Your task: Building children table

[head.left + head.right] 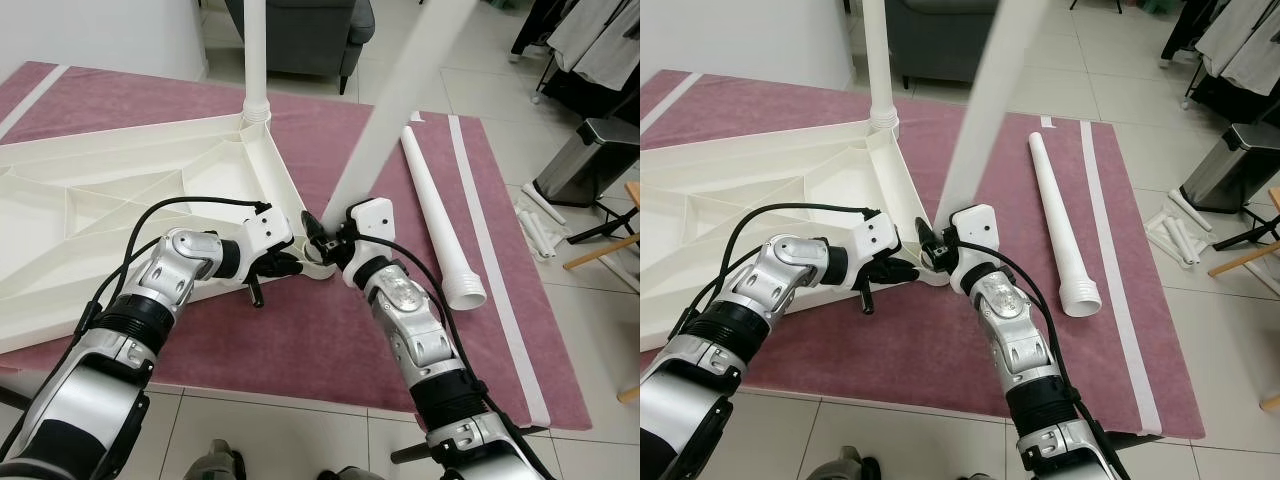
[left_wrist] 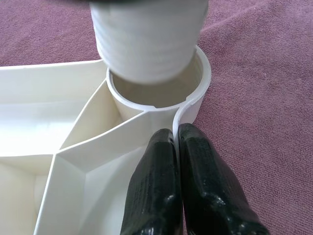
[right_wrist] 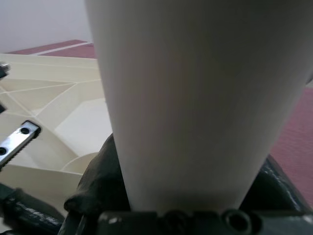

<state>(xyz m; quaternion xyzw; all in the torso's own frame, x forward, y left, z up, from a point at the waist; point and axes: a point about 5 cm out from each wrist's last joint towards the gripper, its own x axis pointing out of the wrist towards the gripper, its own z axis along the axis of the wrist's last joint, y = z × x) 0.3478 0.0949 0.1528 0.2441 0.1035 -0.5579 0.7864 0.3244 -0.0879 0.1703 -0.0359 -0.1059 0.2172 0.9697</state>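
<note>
The white table top (image 1: 100,190) lies upside down on the purple rug (image 1: 330,340). One white leg (image 1: 256,50) stands upright in its far corner. My right gripper (image 1: 322,238) is shut on a second leg (image 1: 400,100), which leans over the near corner socket (image 2: 200,83). That leg's threaded end (image 2: 146,44) hovers just above the socket, tilted and not seated. My left gripper (image 1: 285,262) is shut on the table top's thin rim beside the socket, and its fingers (image 2: 156,161) are pressed together there. A third leg (image 1: 435,210) lies loose on the rug to the right.
A steel bin (image 1: 590,160) stands at the right on the tiled floor, with small white parts (image 1: 535,230) and a wooden frame (image 1: 605,250) near it. A grey armchair (image 1: 300,30) stands behind the rug. Clothes hang at the far right.
</note>
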